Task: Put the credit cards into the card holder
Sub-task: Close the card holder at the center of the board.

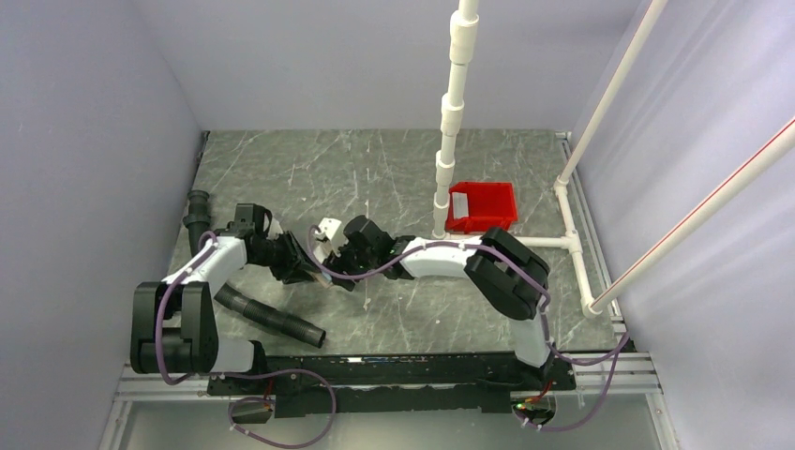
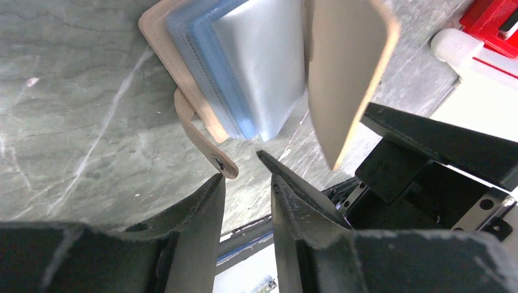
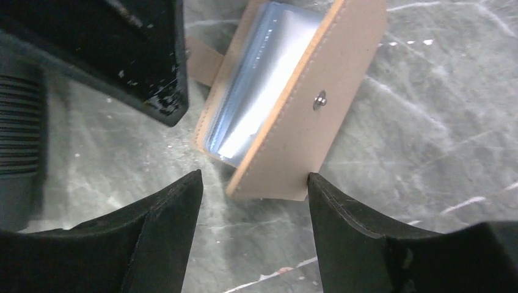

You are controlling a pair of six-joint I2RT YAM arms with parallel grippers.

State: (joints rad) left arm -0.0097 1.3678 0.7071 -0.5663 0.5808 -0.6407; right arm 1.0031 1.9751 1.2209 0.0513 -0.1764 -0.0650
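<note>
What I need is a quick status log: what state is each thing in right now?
card holder: open, snap undone, one side tilted up
sleeves: exposed, contents unclear
left tool: open, empty
right tool: open, straddling the holder's raised side
red tray: upright, pale flat item inside

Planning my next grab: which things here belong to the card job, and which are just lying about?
Job: wallet, open; left gripper; right gripper. Loose cards: none plainly visible.
Lying about: red tray with a pale strip inside; black hose; white pipe frame.
</note>
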